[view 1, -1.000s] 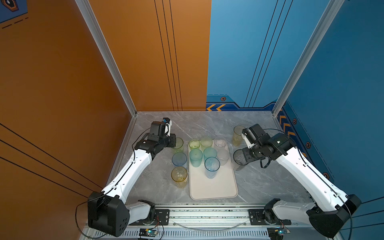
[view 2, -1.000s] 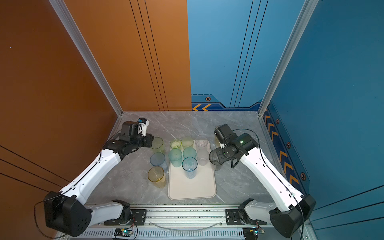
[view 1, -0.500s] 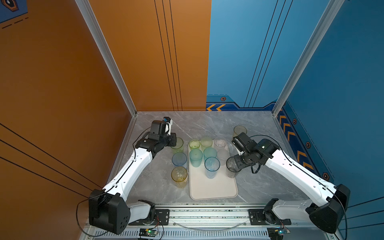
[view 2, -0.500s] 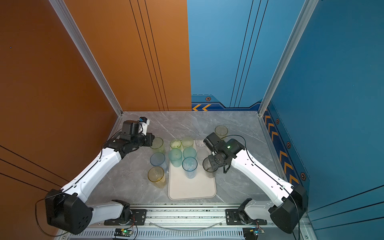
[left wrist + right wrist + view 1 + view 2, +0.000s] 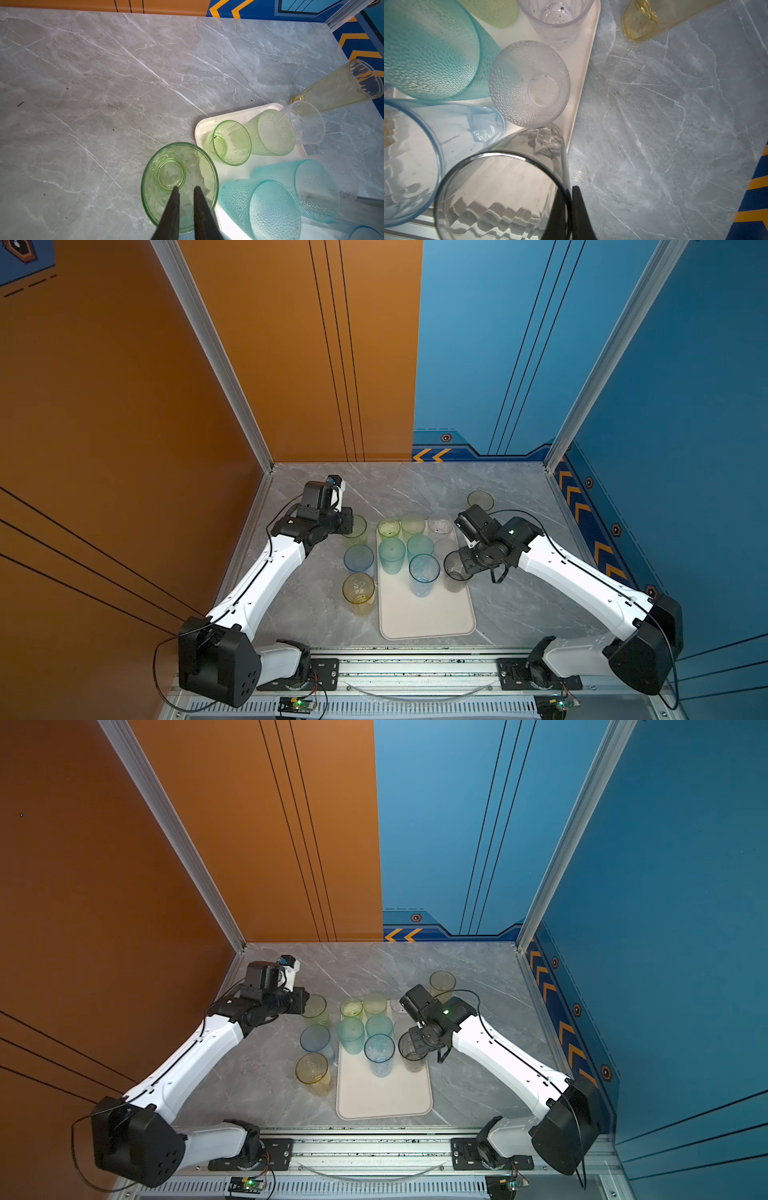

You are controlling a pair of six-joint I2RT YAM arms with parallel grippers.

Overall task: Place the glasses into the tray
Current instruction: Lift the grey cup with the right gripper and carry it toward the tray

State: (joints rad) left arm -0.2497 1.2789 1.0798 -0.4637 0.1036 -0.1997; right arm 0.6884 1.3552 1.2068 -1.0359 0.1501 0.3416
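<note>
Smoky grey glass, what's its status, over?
Right end effector shut on grey glass rim, at tray edge. Left end effector over green glass, grip unclear. Blue glass close alongside.

1. Your left gripper (image 5: 185, 199) hung over the green glass (image 5: 170, 176), fingers narrowly apart.
2. That glass stood on the marble table (image 5: 83, 83), just beside the tray (image 5: 204, 124).
3. A teal glass (image 5: 259, 207) stood on the tray.

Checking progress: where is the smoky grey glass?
In both top views the smoky grey glass is at the tray's right edge, beside the pale blue glass, rim pinched by the right gripper.
</note>
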